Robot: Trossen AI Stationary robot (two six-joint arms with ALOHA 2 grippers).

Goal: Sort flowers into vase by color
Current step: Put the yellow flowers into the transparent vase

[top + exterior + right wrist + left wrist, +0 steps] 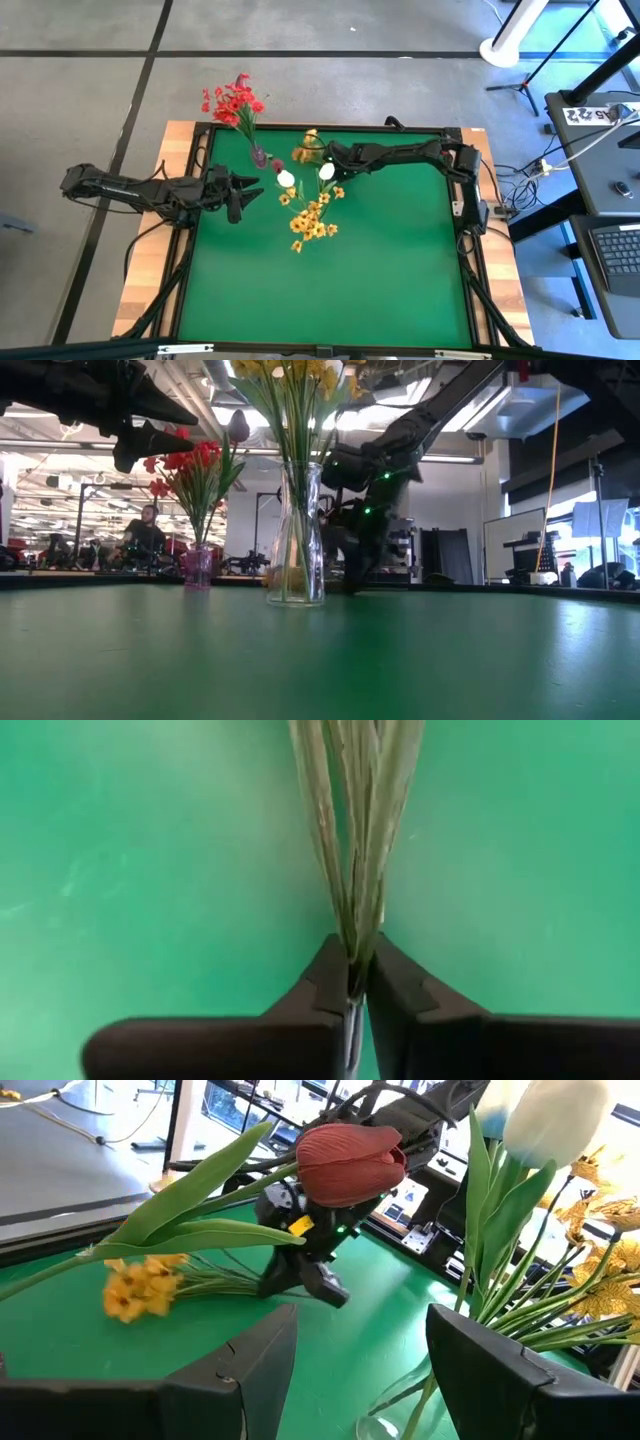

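Note:
A clear glass vase [295,540] in the middle of the table holds yellow-orange clusters [310,222] and white buds [550,1120]. A small purple vase [198,568] near the far edge holds red clusters [235,103]; a dark-red bud [350,1160] leans out beside them. Another yellow-orange cluster [140,1280] lies on the mat near the far edge. My right gripper [353,985] is shut on its stems. My left gripper [360,1370] hovers open left of the clear vase, facing the dark-red bud and touching nothing. My right gripper pinches the bundle of thin stems [355,945] of the lying yellow-orange cluster between its two fingers, well away from the blossoms. It comes at them slanting down from above. The stems run on ahead of the fingertips, and the blossoms [135,1285] rest on the green mat.
A raised black frame [455,135] borders the green mat. The near half of the mat [330,290] holds nothing. Beyond the far edge, a person [148,532] sits in the room. Stands and a desk are on the floor to the right of the table.

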